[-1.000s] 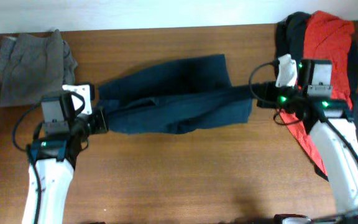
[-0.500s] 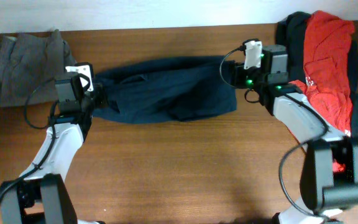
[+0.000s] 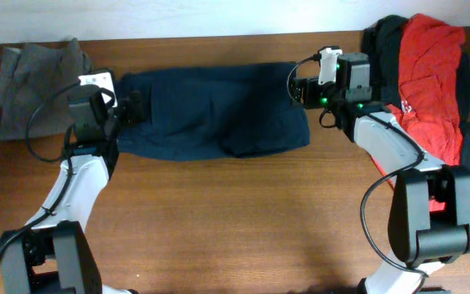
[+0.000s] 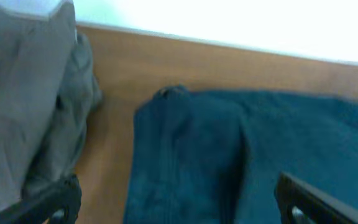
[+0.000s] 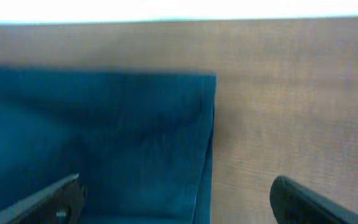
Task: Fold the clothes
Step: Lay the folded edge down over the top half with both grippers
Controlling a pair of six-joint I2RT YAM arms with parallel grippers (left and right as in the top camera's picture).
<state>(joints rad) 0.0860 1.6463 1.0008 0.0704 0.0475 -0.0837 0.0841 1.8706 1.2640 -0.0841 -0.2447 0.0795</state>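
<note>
The left gripper (image 3: pixel 129 109) has its jaws spread wide and empty over the left end of the dark navy blue fabric shorts (image 3: pixel 210 118). The right gripper (image 3: pixel 298 88) gapes empty at their right end. The shorts lie flat near the far edge of the brown wooden worktop (image 3: pixel 235 220). Crumpled grey shorts (image 3: pixel 39 86) fill the far left corner. A red T-shirt (image 3: pixel 427 73) lies on black garments (image 3: pixel 379 45) in the far right corner.

Navy shorts (image 3: pixel 210 114) lie flat midway along the wooden table's (image 3: pixel 235 220) far edge. Grey shorts (image 3: pixel 35 86) fill the far left corner. Black garments (image 3: pixel 382 41) under a red T-shirt (image 3: pixel 427 73) fill the far right.
</note>
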